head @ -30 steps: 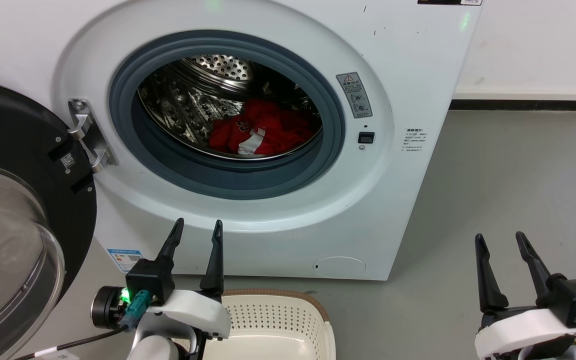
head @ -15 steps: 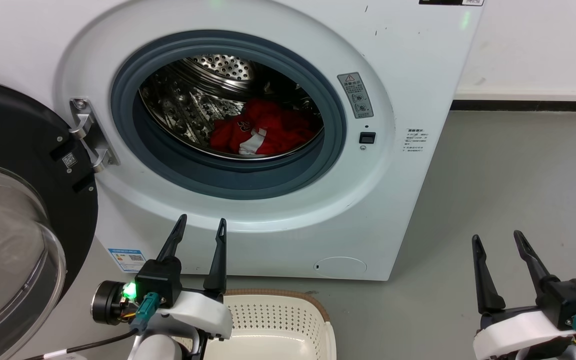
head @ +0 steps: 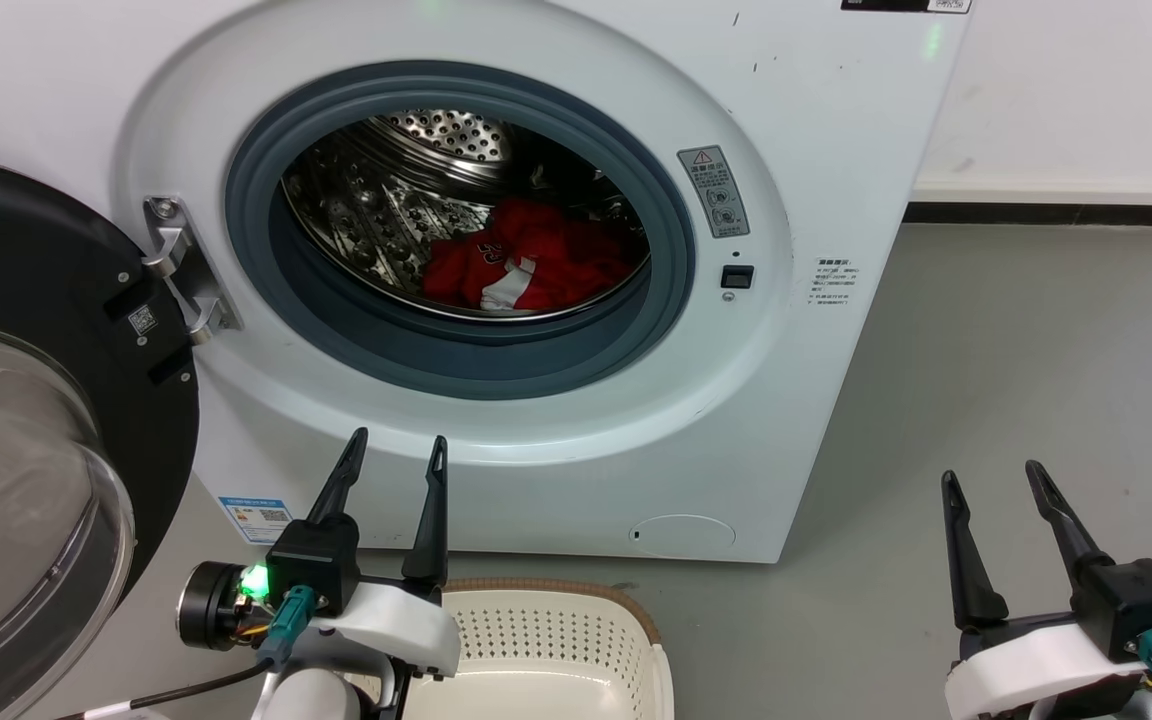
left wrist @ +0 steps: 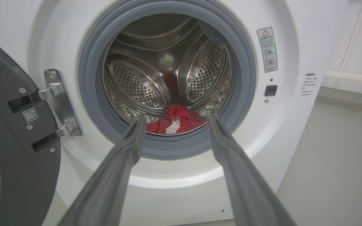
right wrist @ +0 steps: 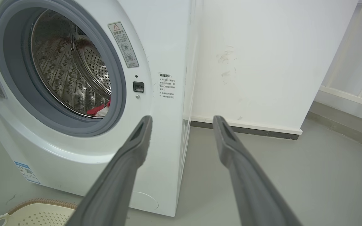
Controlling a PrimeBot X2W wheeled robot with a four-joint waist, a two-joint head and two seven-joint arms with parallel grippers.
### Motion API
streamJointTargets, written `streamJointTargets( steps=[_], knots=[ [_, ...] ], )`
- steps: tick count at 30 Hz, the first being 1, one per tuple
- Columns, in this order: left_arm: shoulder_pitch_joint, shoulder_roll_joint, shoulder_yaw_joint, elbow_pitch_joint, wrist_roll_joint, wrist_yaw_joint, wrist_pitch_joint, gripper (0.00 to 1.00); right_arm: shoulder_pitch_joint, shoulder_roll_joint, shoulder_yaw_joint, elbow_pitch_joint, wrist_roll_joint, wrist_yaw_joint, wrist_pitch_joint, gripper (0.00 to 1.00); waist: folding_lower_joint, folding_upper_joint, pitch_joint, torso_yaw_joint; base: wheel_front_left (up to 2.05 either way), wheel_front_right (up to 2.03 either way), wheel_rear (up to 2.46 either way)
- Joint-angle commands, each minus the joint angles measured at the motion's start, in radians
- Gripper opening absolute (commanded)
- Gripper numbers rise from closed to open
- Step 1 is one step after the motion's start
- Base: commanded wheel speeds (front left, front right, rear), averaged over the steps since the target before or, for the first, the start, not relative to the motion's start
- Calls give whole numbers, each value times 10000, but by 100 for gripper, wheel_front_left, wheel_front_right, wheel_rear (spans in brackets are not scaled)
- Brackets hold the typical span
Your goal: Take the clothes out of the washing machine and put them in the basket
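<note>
The white washing machine [head: 816, 150] stands ahead with its round door [head: 46, 400] swung open to the left. Red clothes [head: 536, 265] with white trim lie at the bottom of the steel drum [left wrist: 168, 72], also seen as clothes [left wrist: 176, 121] between my left fingertips' line of sight and a red sliver [right wrist: 99, 110] in the right wrist view. The cream basket [head: 556, 640] sits on the floor below the machine. My left gripper [head: 394, 445] is open, pointing at the machine's lower front, above the basket's left rim. My right gripper [head: 991, 478] is open over bare floor to the right.
Grey floor [head: 1016, 350] extends right of the machine to a white wall with a dark skirting [head: 1056, 210]. The open door's glass bowl [head: 6, 500] bulges toward me at the left. The basket [right wrist: 33, 212] corner shows low in the right wrist view.
The whole head view has shifted slightly, so the camera moved. My left and right grippers are still at about the same height as before; the clothes lie unchanged.
</note>
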Motion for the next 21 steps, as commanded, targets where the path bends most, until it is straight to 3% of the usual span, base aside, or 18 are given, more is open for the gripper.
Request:
streamJointTargets(
  steps=[1,13,21],
  knots=[
    [19,-11,8,10,-23,8,-28,100,49,9,12,15,77,-3,-8,100,0,0,1,3,0,0,0],
    [-73,-37,74,-22,90,95,-28,100,11,9,38,-41,154,-3,-7,100,0,0,86,9,0,0,0],
    [-953,-53,151,254,168,400,-28,100,-360,8,232,-366,172,-3,93,100,0,0,765,-149,0,0,0]
  ],
)
